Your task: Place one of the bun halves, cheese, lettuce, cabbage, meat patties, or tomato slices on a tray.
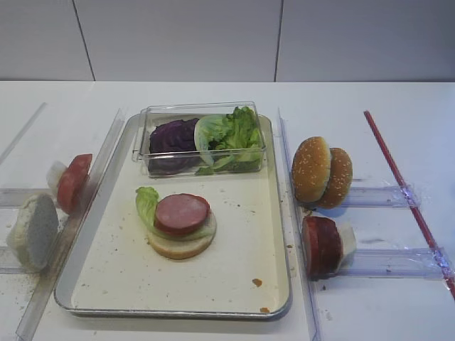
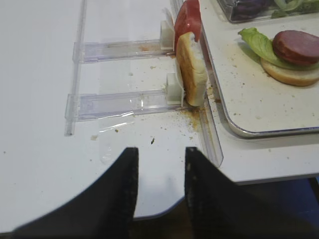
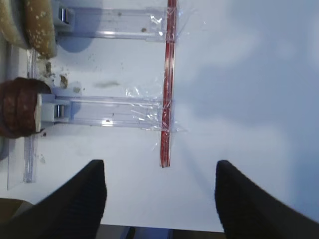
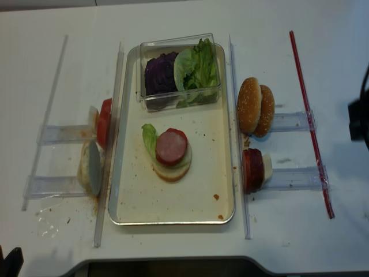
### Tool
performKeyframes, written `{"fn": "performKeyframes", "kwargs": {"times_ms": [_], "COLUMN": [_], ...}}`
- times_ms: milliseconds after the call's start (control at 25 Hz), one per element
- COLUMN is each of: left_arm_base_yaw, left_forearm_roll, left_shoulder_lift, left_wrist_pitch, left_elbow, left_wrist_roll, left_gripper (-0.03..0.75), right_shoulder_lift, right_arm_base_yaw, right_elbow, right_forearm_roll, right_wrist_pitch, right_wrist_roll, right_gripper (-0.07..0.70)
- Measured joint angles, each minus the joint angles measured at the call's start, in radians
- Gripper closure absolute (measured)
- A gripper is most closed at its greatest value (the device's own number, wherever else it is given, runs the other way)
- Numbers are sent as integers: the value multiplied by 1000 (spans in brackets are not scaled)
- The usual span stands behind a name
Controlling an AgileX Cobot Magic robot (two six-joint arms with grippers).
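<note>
The right claw [image 3: 159, 199] hangs wide open and empty, the left claw [image 2: 159, 184] narrowly parted and empty. Beside the tray [image 1: 277, 284], the meat patties [image 1: 323, 245] are cut off in the right wrist view.

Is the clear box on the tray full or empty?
Full: the clear box holds purple cabbage and lettuce.

White table [image 1: 213, 96] under tray [image 1: 92, 234]

On the large rectangular silver metal tray [image 1: 277, 234], 1 round pink meat patty [image 1: 182, 212] is lying on a ruffled green lettuce leaf [image 1: 148, 204] and a pale flat bread round [image 1: 181, 245]; the small clear plastic box [image 1: 202, 138] is sitting at the far end.
</note>
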Motion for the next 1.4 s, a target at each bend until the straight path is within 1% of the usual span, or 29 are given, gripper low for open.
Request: {"fn": "performKeyframes", "kwargs": {"times_ms": [280,440,760,1040,1160,1280,1360,1400], "left_arm_base_yaw": [0,0,0,0,0,0,0,0], "left_forearm_roll": [0,0,0,0,0,0,0,0], "left_shoulder_lift": [0,0,0,0,0,0,0,0], "left_wrist_pitch": [0,0,0,0,0,0,0,0], "left_elbow": [0,0,0,0,0,0,0,0], "left_wrist_roll": [0,0,0,0,0,0,0,0], "left_gripper": [492,492,492,492,492,492,492,492], "right_shoulder_lift": [-218,-357,-589,-770,-844,-911,-946,-961], "right_arm_base_yaw": [0,0,0,0,-2,-2,-2,-2], "right_elbow": [151,193,281,419,450,458,467,473], "right_forearm_roll": [0,0,0,10,30,45,47,50], "right_wrist_pitch": [3,10,19,23,28,-10,-52,-64], "right_wrist_roll": [-32,-57,-74,-105,-126,-154,-164,-168], "right_gripper": [144,144,144,144,144,144,144,144]}}
